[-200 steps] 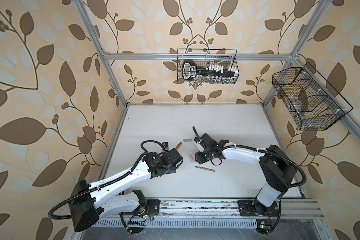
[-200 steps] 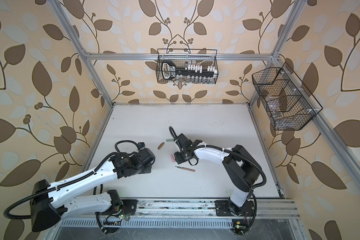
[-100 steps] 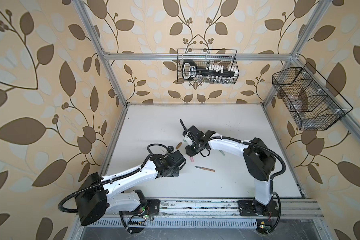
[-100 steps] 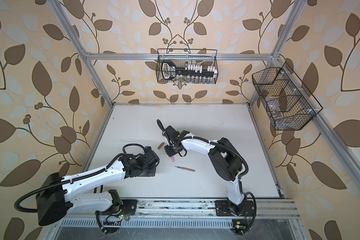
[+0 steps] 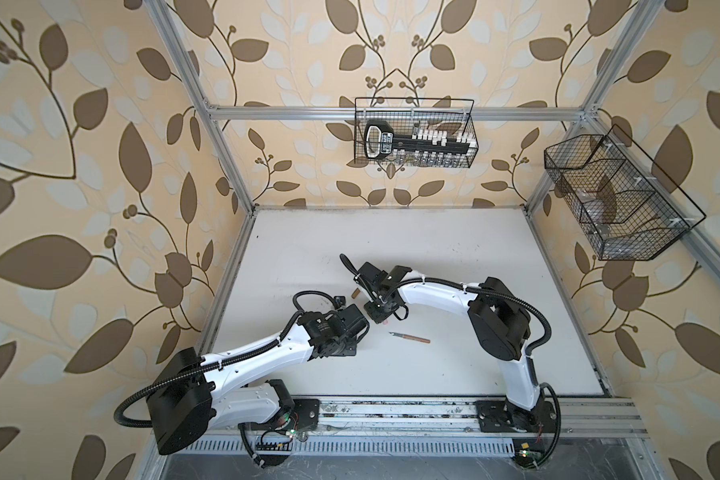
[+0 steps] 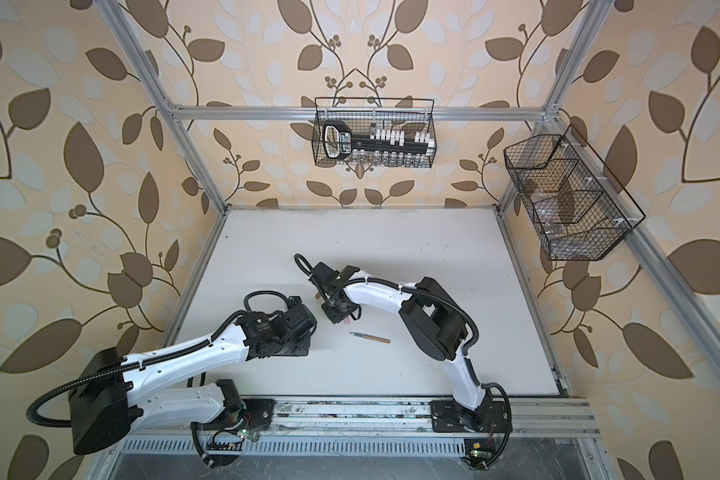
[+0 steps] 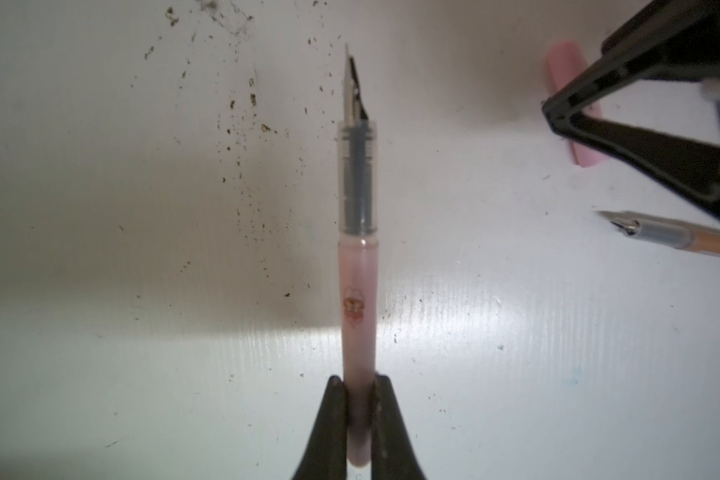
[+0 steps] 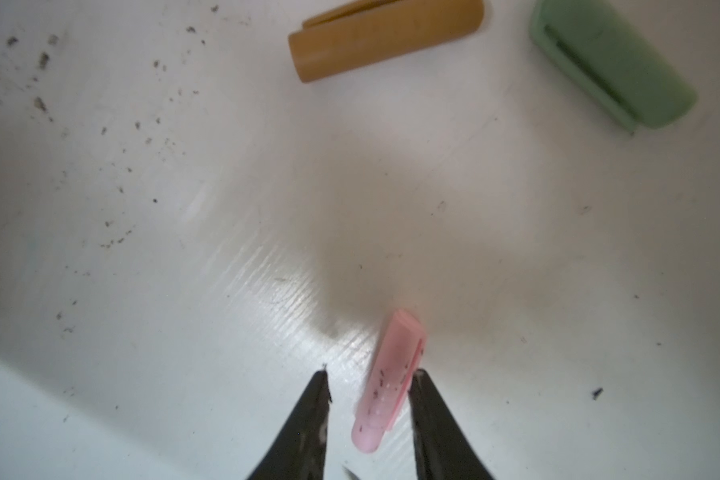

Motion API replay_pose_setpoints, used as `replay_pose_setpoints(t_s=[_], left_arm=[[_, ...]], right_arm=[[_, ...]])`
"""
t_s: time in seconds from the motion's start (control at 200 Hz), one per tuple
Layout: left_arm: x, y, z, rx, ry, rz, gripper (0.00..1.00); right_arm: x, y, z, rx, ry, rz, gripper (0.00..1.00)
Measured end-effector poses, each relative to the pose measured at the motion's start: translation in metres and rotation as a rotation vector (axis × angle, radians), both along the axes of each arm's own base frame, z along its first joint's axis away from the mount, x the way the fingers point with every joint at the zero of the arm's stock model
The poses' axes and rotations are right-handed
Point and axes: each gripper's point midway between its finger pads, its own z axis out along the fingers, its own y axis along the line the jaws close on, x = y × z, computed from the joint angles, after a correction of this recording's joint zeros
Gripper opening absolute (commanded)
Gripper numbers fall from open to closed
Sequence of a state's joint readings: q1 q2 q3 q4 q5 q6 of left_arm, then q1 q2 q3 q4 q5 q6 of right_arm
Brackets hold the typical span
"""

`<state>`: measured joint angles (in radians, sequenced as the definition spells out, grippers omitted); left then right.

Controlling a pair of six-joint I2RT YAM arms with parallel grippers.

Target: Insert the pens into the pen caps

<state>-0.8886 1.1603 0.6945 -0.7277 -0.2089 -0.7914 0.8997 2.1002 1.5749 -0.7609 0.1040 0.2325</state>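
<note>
– Pink barrel in your left gripper (image 7: 360,382): why hold it that far back?
– The jaws are pressed onto the blunt tail of the pink pen (image 7: 358,291). That leaves the clear grip section and the nib sticking out free toward the top of the left wrist frame, ready to enter a cap.
– And your right gripper (image 8: 373,374)?
– It is spread, with the pink cap (image 8: 391,361) lying on the table (image 5: 433,249) between the fingers. One finger looks to be touching the cap's clip side and the other stands apart, so nothing is pinched yet. I judge you are straddling it to pick it up for the pen.
– Further out?
– The tan-brown cap (image 8: 387,37) sits at top centre of the right wrist frame and the green cap (image 8: 612,62) at upper right, both flat. The tan-brown pen (image 5: 410,337) lies alone lower right of the grippers in both top views. No green pen is visible.
– What has changed?
– A second ago your right arm stretched further right. It has folded in and come down over the pink cap, while your left arm has mainly lowered, so the grippers are nearly meeting.
</note>
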Motion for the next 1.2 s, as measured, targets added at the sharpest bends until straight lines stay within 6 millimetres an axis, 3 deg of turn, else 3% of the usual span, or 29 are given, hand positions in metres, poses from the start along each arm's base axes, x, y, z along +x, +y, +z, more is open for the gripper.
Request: replay_pose_setpoints(t_s=[0.2,0.72,0.995,1.2], left_arm=[[-0.002,0.001,-0.004,0.002,0.006,-0.001,0.06],[-0.002,-0.004,-0.009,-0.029,0.01,-0.009,0.06],[-0.003,-0.009,-0.023,-0.007,0.047,-0.023,0.04],[-0.003,-0.011,-0.031,0.009,0.06,-0.037,0.04]], right_arm=[[-0.001,-0.005,-0.012,-0.042,0.007,-0.016,0.31],[0.008,-0.012,-0.014,-0.023,0.02,-0.061,0.25],[0.011,-0.02,-0.014,-0.02,0.024,-0.076,0.26],[0.006,-0.026,-0.014,0.028,0.064,-0.083,0.38]])
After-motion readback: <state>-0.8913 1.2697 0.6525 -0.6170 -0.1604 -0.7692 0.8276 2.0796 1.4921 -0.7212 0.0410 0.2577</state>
